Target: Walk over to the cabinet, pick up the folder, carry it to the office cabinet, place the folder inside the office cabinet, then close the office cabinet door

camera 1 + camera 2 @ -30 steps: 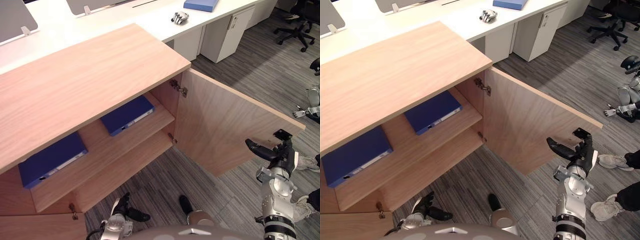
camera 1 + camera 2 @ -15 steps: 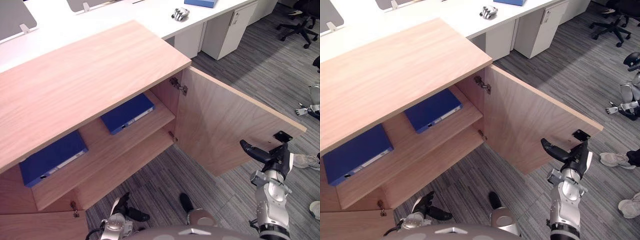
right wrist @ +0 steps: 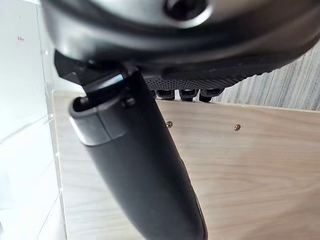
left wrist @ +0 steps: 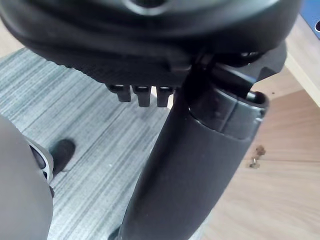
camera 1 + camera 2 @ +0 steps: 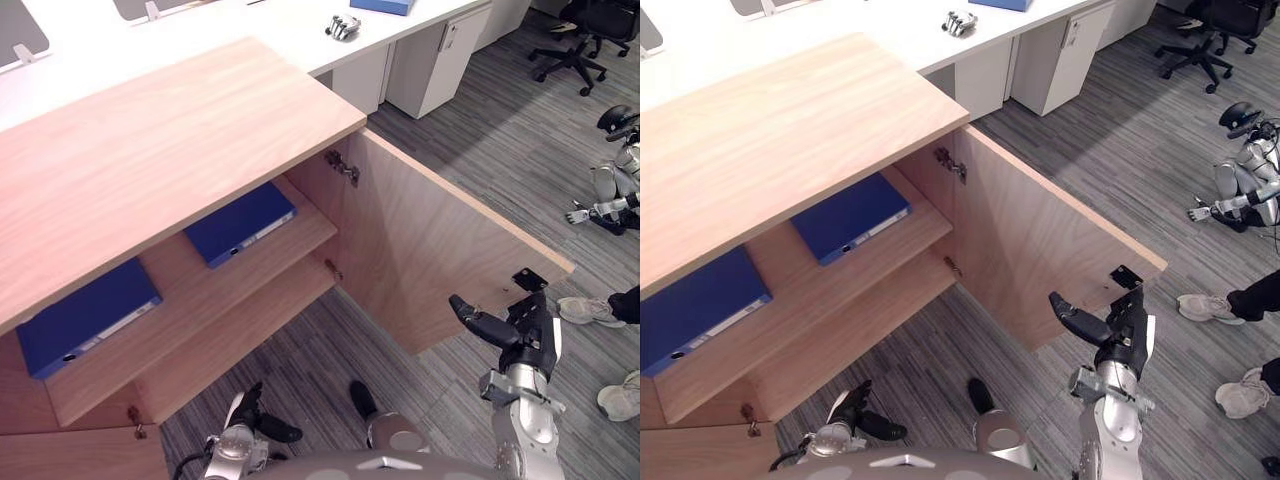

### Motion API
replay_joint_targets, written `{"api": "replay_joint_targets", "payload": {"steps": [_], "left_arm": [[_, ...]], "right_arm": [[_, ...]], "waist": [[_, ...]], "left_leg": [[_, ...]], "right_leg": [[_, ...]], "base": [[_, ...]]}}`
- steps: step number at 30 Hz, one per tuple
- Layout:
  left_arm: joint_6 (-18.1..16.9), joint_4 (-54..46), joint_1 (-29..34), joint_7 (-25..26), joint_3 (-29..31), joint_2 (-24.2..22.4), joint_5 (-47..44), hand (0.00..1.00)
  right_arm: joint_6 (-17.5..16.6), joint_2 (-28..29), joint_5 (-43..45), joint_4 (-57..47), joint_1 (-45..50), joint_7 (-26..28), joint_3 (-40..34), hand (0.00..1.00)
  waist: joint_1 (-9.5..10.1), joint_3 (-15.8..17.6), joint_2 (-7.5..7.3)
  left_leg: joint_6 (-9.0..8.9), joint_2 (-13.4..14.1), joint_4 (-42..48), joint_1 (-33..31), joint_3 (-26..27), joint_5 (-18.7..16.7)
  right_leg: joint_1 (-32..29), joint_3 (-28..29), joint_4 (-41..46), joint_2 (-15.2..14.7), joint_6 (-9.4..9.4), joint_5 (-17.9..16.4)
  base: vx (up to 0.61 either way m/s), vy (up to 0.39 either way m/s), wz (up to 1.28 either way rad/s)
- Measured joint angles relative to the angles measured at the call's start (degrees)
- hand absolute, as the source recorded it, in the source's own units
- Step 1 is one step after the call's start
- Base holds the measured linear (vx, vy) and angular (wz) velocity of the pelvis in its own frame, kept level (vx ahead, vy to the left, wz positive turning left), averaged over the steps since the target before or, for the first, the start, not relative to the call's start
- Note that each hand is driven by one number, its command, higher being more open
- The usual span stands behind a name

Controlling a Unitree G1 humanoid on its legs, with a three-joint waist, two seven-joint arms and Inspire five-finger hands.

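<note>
Centre frame: one folder [image 5: 240, 222] lies flat on the cabinet's [image 5: 150, 150] upper shelf [image 5: 315, 224], with another folder [image 5: 85, 315] at left. Lower right: your right hand [image 5: 527, 335] is empty, fingers straight, near the open door [image 5: 440, 250]. Bottom left: your left hand [image 5: 243, 412] hangs relaxed and empty.

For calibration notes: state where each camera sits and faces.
Left eye view: on the head, down at the open light wooden cabinet holding two blue folders; right hand lower right.
Right eye view: beside it, same scene; left hand at bottom.
Left wrist view: from the wrist along the left hand at grey carpet.
Right wrist view: from the wrist along the right hand at the wooden door.
</note>
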Motion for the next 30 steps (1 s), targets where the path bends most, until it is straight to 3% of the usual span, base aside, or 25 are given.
{"api": "replay_joint_targets", "payload": {"steps": [11, 20, 25, 30], "left_arm": [[0.02, -0.20, 0.41, -0.42, -1.30, 1.06, 0.06, 1.00], [0.01, -0.18, -0.01, -2.11, -2.60, 5.00, 1.71, 1.00], [0.01, -0.10, -1.10, -2.24, -4.01, 7.20, 1.90, 1.00], [0.02, 0.13, 0.02, -2.38, -4.07, 7.40, 1.89, 1.00]], "right_arm": [[0.35, -0.24, 2.56, -6.39, 12.35, 7.58, 6.56, 1.00], [2.03, -4.63, 11.60, -7.33, 15.47, 13.01, 9.04, 1.00], [3.06, -9.78, 15.73, -7.33, 17.23, 13.79, 13.15, 1.00], [4.40, -12.92, 15.92, -8.30, 19.26, 15.89, 16.71, 1.00]], "waist": [[-0.04, -0.34, -3.55], [-1.00, -0.61, -5.55], [-1.08, -0.49, -8.08], [-0.98, -1.43, -9.50]], "left_leg": [[-0.45, -0.01, 0.66, 0.52, 0.32, -0.32], [0.32, -0.03, 1.96, 0.55, -0.11, -0.43], [0.06, 0.24, 2.77, 0.84, -2.59, -0.72], [-0.18, 0.04, 2.15, 0.95, -4.97, -0.52]], "right_leg": [[0.02, 0.38, 0.72, 0.02, 0.07, 0.09], [0.36, 0.26, 1.51, -0.27, 0.07, 0.08], [1.71, -1.53, 2.41, -0.53, -0.51, -0.58], [2.04, -2.91, 3.42, -0.59, -0.97, -1.27]], "base": [[-0.01, -0.004, -0.01], [0.00, 0.000, 0.00], [-0.03, -0.013, 0.18], [-0.01, -0.006, 0.14]]}}
